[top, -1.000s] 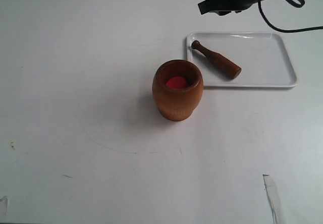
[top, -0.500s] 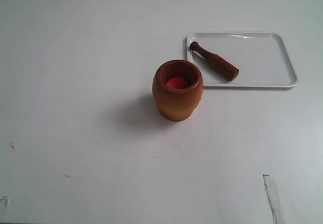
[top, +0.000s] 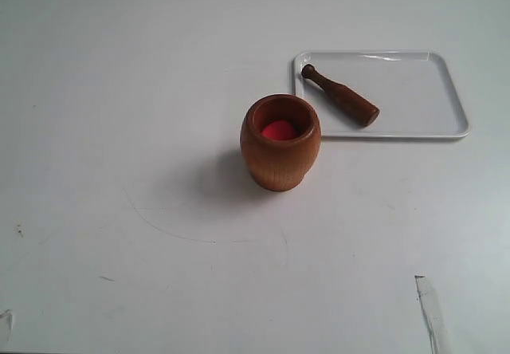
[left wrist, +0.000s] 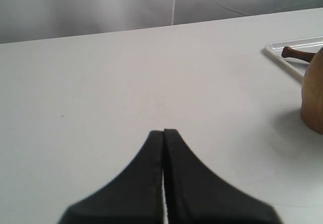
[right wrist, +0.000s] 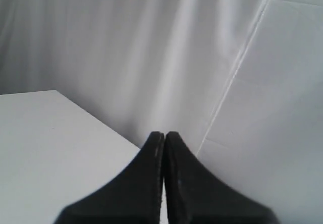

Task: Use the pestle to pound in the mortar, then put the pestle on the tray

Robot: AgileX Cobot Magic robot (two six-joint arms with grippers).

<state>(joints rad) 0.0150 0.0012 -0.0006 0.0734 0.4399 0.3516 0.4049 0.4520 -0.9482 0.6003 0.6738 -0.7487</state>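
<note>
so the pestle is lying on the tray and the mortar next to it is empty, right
Not quite. The mortar is not empty: the exterior view shows a red ball inside it. The rest holds: the pestle is lying on the tray, and the mortar stands next to it.

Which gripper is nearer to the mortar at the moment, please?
Probably the left. The left gripper hovers over the table with the mortar in its view; the right gripper faces a curtain, with no mortar in sight. Neither appears in the exterior view.
</note>
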